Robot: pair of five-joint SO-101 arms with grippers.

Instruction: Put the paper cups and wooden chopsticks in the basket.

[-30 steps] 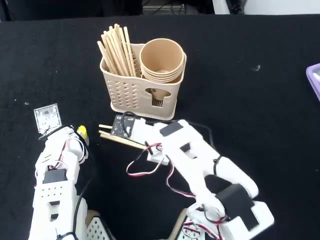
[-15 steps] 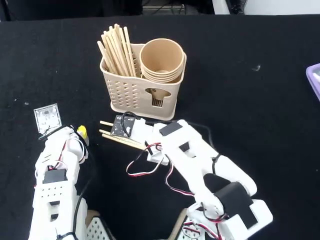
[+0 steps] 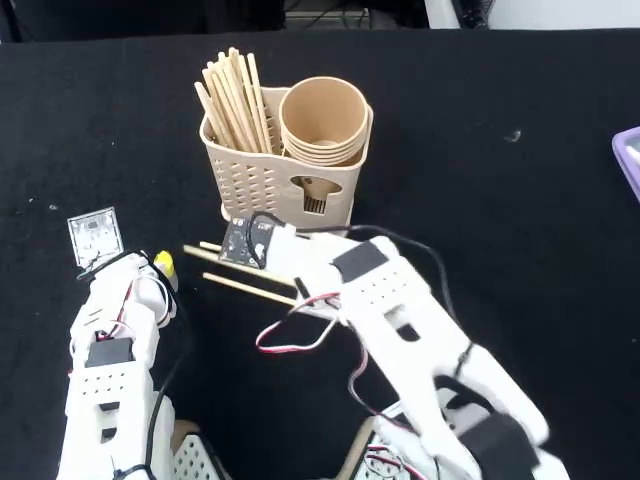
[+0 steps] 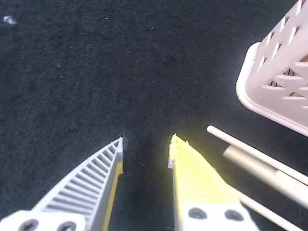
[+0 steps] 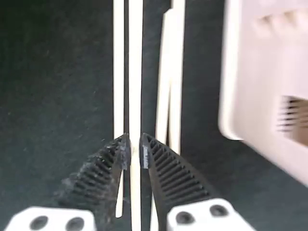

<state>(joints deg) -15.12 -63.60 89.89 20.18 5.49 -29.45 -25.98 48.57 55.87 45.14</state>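
"See the right arm (image 3: 390,300)? It is stretched out long over the black table (image 3: 540,250), all the way to the front of the basket (image 3: 270,185)."

"What is its hand doing?"

"The right gripper (image 5: 133,143) is held low, pointing almost straight down at the table. Its two black fingers (image 5: 163,168) are pinched in tight on one loose chopstick (image 5: 135,72). The stick runs straight out from between them."

"Are there more sticks down there?"

"Yes. Other loose chopsticks (image 3: 250,290) lie flat on the table, just beside the basket's front wall."

"And the cups?"

"The paper cups (image 3: 322,120) sit stacked, one inside the other, in one half of the basket. A bunch of wooden chopsticks (image 3: 235,95) stands in the other half, leaning a bit."

"What about the other arm?"

"The left arm (image 3: 105,390) is folded up short, off to one side of the basket. The left gripper (image 4: 147,143) tips down at the bare table. Its fingers (image 4: 96,178), one grey and one yellow, are spread apart with nothing between them. The ends of the loose chopsticks are near the yellow one, not touching it."
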